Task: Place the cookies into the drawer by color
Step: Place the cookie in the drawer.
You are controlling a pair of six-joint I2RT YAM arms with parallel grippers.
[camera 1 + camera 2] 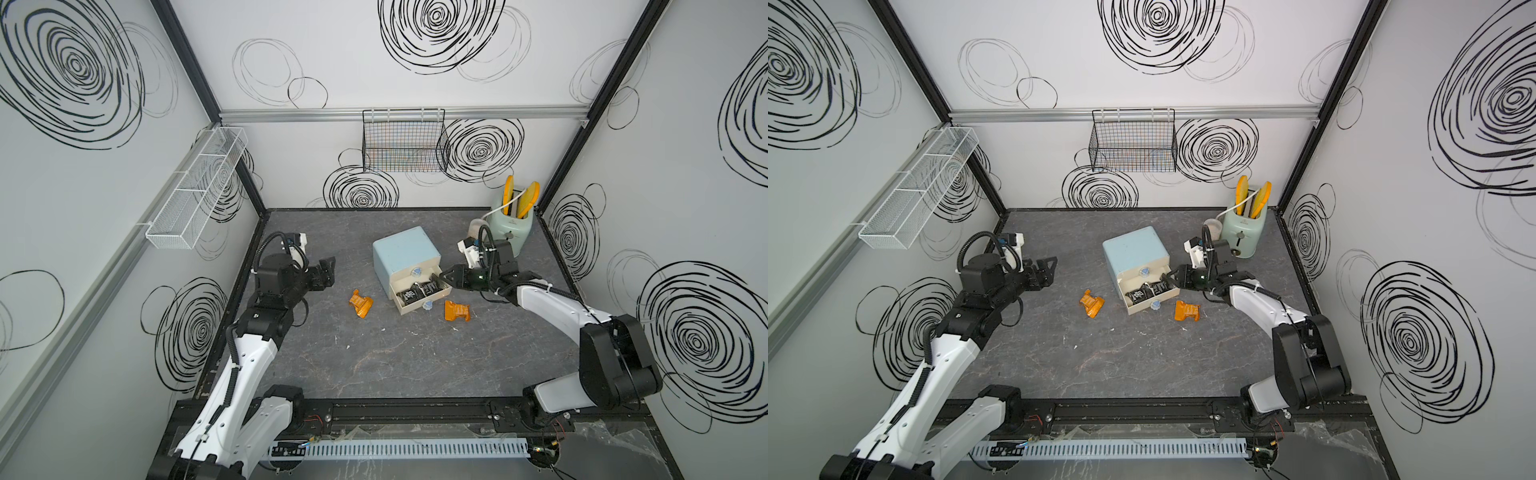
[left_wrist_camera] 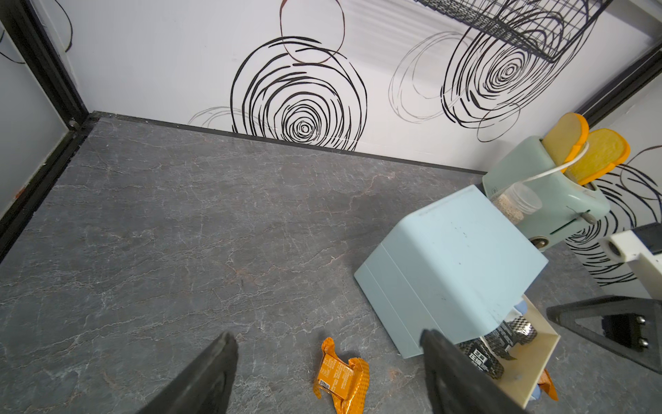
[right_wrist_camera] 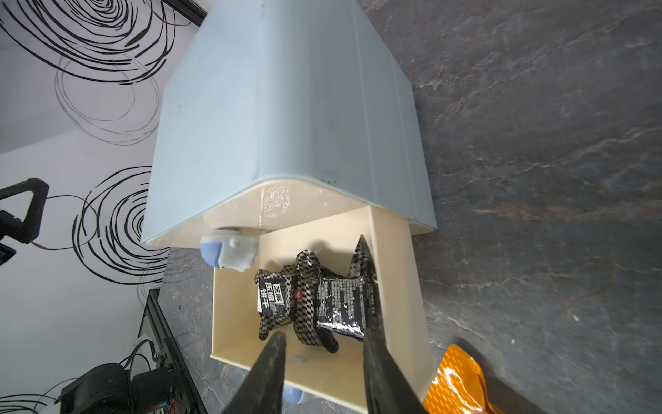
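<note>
Since colours are kept apart, two crinkly black packets with pale print (image 3: pixel 336 304) lie together in the pulled-out cream drawer (image 3: pixel 394 272) of the small pale-blue chest (image 1: pixel 405 251), beneath its shut top drawer; the right claw (image 3: pixel 324 337) hangs just over them, jaws partly parted, gripping nothing; the left claw (image 1: pixel 328 272) waits wide apart and empty, well clear of the chest; one orange foil packet (image 1: pixel 360 304) lies on the grey marbled desk (image 1: pixel 374 357) toward the left arm, a second orange packet (image 1: pixel 457 311) just beside the open drawer, both probably meant for another drawer.
</note>
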